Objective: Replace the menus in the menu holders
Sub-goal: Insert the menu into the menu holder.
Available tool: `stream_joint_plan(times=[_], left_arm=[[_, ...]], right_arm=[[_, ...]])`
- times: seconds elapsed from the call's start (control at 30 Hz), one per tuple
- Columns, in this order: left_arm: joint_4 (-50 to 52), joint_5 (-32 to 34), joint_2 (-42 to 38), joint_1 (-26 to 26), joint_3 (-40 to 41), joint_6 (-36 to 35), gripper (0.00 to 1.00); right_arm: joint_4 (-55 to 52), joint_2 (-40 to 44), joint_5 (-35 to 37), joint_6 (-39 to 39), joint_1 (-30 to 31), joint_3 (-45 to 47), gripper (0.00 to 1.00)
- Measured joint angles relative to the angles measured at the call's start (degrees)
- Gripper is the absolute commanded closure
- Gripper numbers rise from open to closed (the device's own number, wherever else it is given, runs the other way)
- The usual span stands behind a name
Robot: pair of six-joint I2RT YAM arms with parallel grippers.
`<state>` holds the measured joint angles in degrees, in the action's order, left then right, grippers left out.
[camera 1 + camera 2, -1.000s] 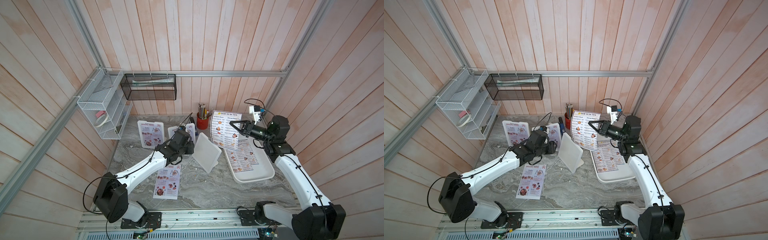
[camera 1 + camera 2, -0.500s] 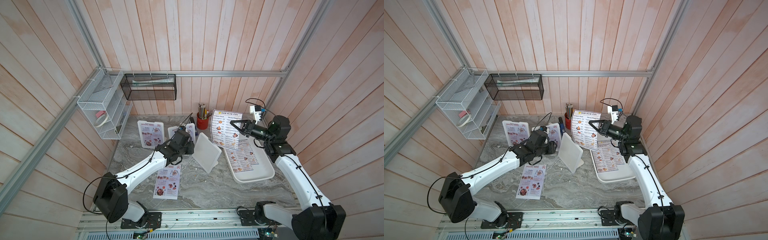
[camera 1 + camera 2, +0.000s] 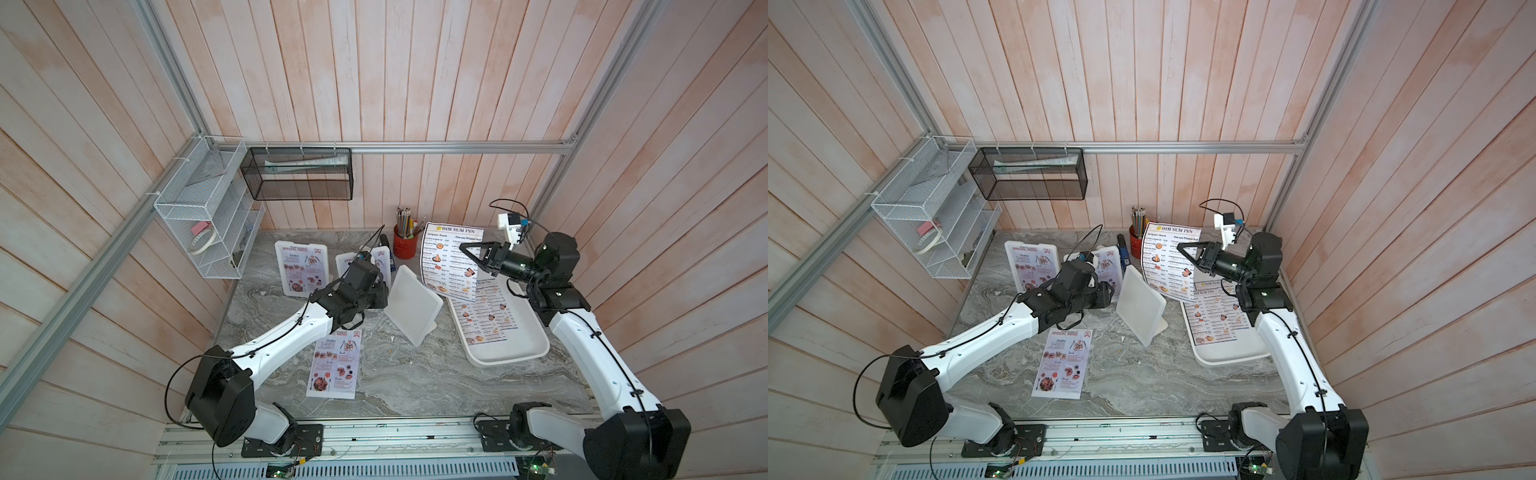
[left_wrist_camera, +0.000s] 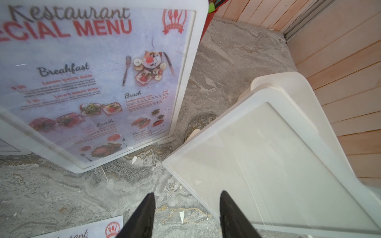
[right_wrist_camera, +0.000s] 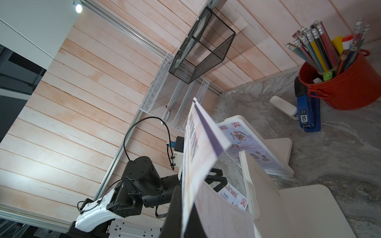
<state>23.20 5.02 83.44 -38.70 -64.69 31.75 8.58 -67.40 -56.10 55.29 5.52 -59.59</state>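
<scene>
Three white menu holders stand on the table (image 3: 415,374). The rear-left holder (image 3: 301,268) and the middle holder (image 4: 99,82) each show a red-titled Special Menu. The empty holder (image 3: 411,305) leans back on its foot. A loose Special Menu sheet (image 3: 336,363) lies flat, face up. The raised Dim Sum Inn menu (image 3: 451,266) hangs upright, pinched by the right claw (image 3: 463,247). The second Dim Sum Inn menu (image 3: 484,316) lies in the white tray (image 3: 511,359).

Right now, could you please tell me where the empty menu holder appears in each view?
Top view: empty menu holder mid-table, beside the tray.
Top view: same spot.
Left wrist: here, just ahead of the left claw.
Right wrist: edge-on, beside the Dim Sum menu.
Shared landmark: red pencil pot.
</scene>
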Motion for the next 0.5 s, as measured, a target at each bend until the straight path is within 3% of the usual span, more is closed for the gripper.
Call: stream_joint_plan(times=[0.5], left_arm=[[0.0, 0.0, 0.0, 0.0, 0.0, 0.0, 0.47]], right_arm=[[0.7, -0.3, 0.1, 0.5, -2.6, 0.7, 1.0]])
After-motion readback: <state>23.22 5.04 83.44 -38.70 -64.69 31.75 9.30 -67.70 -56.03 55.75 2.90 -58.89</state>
